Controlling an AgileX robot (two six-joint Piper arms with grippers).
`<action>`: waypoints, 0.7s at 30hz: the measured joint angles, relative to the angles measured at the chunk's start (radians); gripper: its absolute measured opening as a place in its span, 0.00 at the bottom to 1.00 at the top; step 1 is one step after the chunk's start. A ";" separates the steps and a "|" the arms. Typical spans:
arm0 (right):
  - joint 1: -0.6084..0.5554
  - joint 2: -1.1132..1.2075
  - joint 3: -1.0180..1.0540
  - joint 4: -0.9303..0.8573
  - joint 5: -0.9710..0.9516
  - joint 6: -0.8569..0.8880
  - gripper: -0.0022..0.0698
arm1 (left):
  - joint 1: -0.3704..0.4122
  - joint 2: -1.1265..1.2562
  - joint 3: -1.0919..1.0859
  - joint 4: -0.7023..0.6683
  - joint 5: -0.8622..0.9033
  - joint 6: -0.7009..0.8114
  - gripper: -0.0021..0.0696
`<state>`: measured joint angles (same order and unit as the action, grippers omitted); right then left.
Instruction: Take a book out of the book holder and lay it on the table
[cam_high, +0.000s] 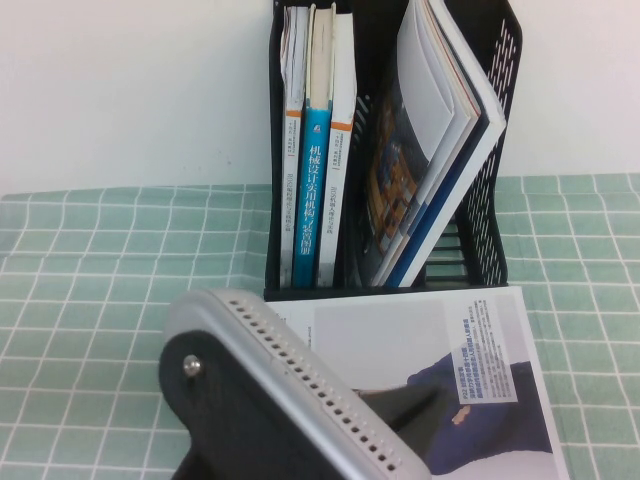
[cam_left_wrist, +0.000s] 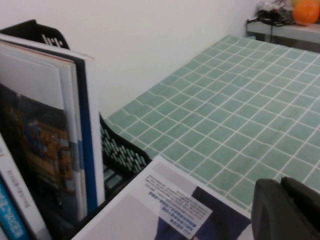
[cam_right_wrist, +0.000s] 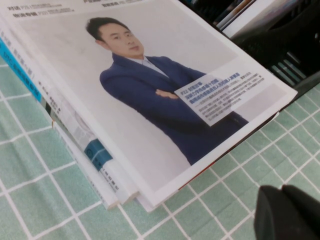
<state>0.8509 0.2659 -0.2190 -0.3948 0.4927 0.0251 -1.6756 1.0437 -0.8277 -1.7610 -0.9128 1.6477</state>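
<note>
High view: book (cam_high: 480, 370) flat on table (cam_high: 90, 300), before holder (cam_high: 490, 150).

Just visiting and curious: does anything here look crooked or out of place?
In the book holder, the right compartment's books lean steeply. The book lies on other books, not directly on the table. The left end effector is well above it, the shut right end effector lower.

My high camera looks down from my own side, one of my arms (cam_high: 290, 400) crowding its near edge, the book holder (cam_high: 495, 150) at the far wall. My left wrist camera sits well above the table (cam_left_wrist: 240, 125) — my right one closer, right over the book (cam_right_wrist: 150, 95). All three share that book's cover.
</note>
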 joint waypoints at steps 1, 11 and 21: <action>0.000 0.000 0.000 0.000 0.000 0.000 0.03 | 0.000 0.000 0.000 0.000 -0.024 0.001 0.03; 0.000 0.000 0.000 0.000 0.000 0.000 0.03 | 0.000 0.000 0.000 0.081 -0.299 -0.027 0.03; 0.000 0.000 0.000 0.000 0.000 0.000 0.03 | 0.104 -0.046 -0.242 0.599 -0.042 -0.019 0.03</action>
<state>0.8509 0.2659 -0.2190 -0.3948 0.4927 0.0251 -1.5712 0.9977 -1.0700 -1.1623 -0.9547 1.6286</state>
